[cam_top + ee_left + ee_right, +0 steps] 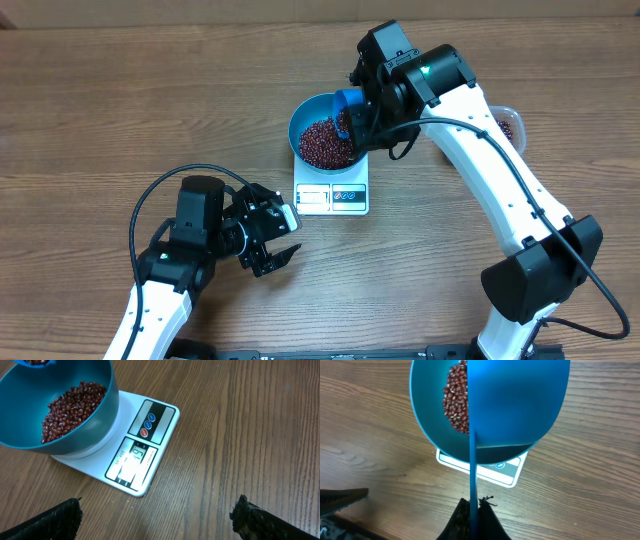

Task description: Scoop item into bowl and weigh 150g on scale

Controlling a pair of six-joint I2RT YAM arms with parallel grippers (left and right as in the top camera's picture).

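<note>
Filling the teal bowl that sits on the white scale on the table, dark red-brown beans form a loose heap, with the right tool clenched on the handle of a blue scoop above the bowl, and the left tool released, near the scale's front-left corner.
</note>
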